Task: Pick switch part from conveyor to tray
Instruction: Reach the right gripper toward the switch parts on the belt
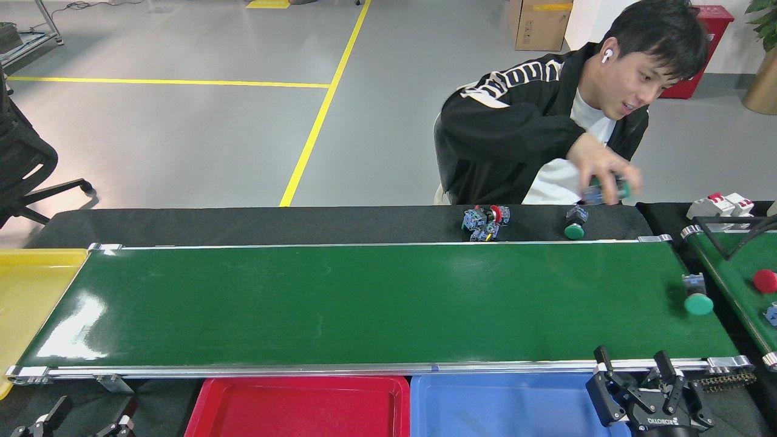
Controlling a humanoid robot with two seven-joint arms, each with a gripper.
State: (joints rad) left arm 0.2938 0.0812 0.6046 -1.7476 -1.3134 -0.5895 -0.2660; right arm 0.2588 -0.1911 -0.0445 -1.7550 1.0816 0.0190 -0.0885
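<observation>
- Head view: a green-capped push-button switch part with a grey block body [695, 296] lies on the long glossy dark-green conveyor belt with silver side rails [364, 303], close to the belt's right end and nearer its far rail than its near one.
- Nothing is picked yet. The red plastic tray [300, 408] and the blue plastic tray [504, 406] along the worktop's near edge both look bare, as does the yellow tray [24, 291] at the left end.
- The right gripper [634, 361] hangs over the blue tray's right end, just short of the near rail, its black fingers apart and holding nothing.
- The left gripper [85, 416] sits low at the near left corner, fingers apart too.
- At the far edge, a person's hand [604, 167] is lifted with another part in it; a small heap of spare switch parts [484, 221] waits there.
- By my judgement the whole job is ahead: reach, grasp, carry to a tray.
</observation>
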